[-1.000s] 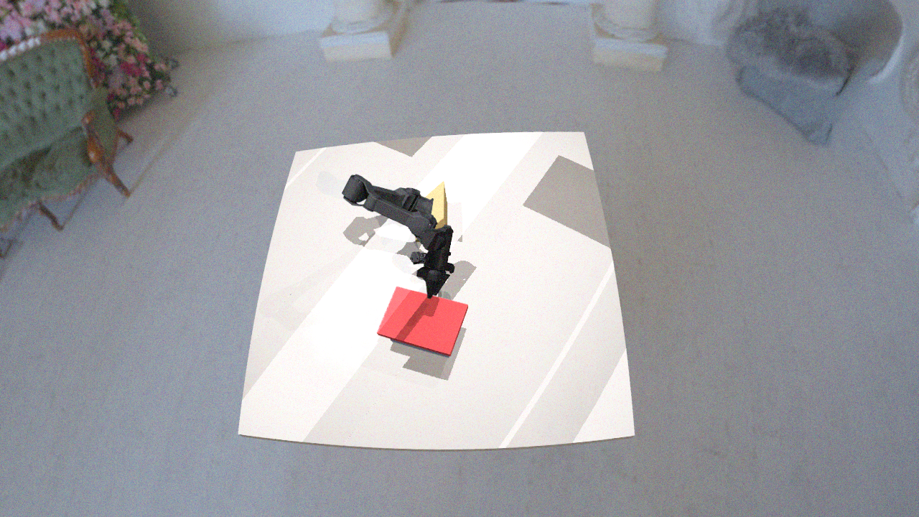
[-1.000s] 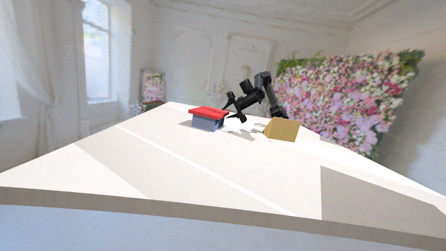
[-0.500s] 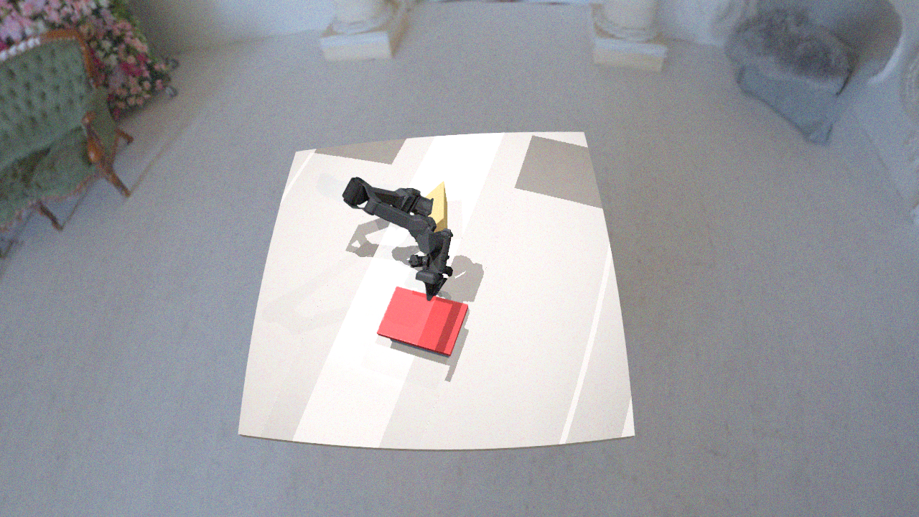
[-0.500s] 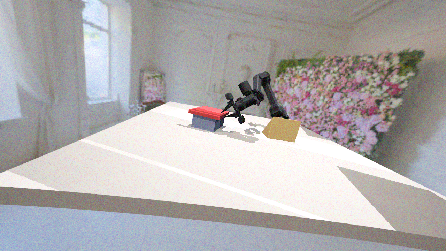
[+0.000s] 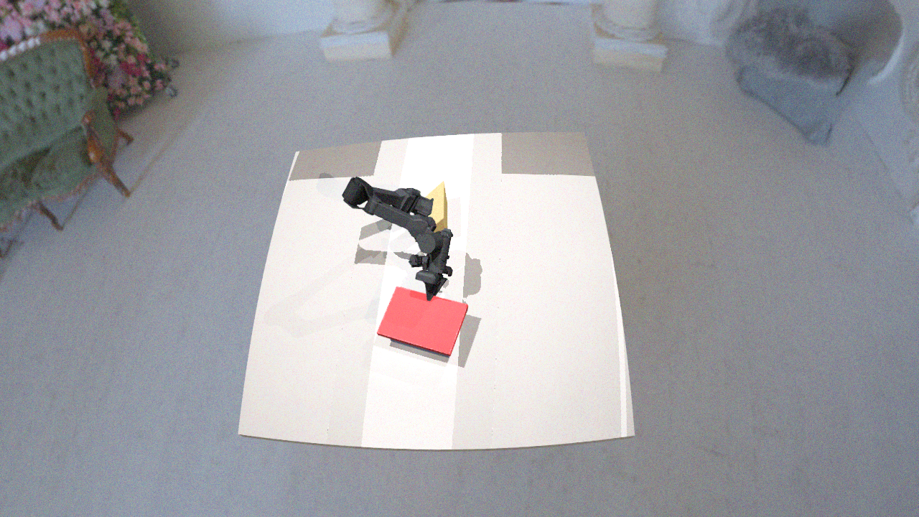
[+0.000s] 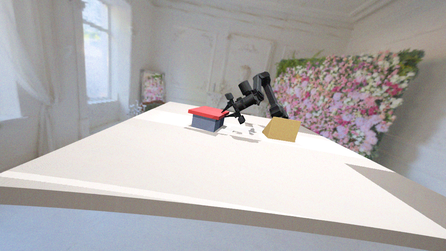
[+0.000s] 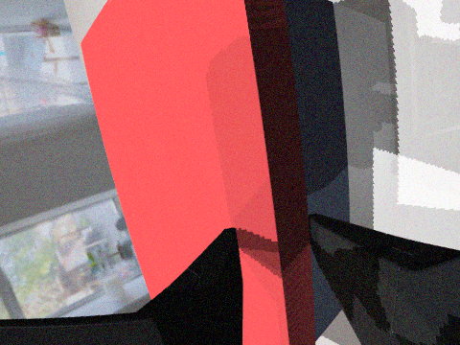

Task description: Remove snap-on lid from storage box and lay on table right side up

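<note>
A flat red lid [image 5: 422, 319] [image 6: 207, 112] [image 7: 172, 134] sits on top of a grey-blue storage box [image 6: 205, 122] [image 7: 320, 103] near the middle of the white table [image 5: 539, 289]. My gripper [image 5: 431, 295] [image 6: 225, 113] [image 7: 271, 232] reaches down from the arm's side and is shut on the lid's near edge, one finger on top of the lid and one under its rim. In the overhead view the box is hidden under the lid.
A tan wedge-shaped block [image 5: 439, 204] [image 6: 281, 129] stands on the table behind the arm, close to its base. A green armchair [image 5: 44, 122] and a flower wall [image 6: 339, 93] stand off the table.
</note>
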Controlling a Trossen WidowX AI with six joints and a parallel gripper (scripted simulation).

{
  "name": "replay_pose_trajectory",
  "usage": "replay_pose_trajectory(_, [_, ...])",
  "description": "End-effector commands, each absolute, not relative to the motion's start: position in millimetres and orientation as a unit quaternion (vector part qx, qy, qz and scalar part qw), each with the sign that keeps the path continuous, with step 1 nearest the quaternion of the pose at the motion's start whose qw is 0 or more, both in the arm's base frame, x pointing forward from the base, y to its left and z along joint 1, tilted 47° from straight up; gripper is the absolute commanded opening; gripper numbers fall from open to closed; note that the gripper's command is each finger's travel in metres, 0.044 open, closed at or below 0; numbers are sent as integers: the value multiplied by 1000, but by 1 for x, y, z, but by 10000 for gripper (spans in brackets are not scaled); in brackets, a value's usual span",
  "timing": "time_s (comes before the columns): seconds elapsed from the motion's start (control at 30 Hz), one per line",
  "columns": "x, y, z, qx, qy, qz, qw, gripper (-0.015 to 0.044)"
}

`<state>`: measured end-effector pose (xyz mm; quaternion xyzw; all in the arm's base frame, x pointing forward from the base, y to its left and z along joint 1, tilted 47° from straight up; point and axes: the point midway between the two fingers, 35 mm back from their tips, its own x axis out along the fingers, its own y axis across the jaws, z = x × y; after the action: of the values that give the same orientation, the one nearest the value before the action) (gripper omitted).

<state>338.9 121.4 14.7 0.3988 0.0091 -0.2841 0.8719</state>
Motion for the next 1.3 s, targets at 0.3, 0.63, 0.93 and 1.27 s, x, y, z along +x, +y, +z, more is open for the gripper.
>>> replay_pose_trajectory(0.3, [338,124,17,399,9,-284,872,0])
replay_pose_trajectory(0.63, [338,125,18,399,9,-284,872,0])
replay_pose_trajectory(0.93, [337,126,19,399,9,-284,872,0])
replay_pose_trajectory(1.27, [337,128,21,399,9,-284,872,0])
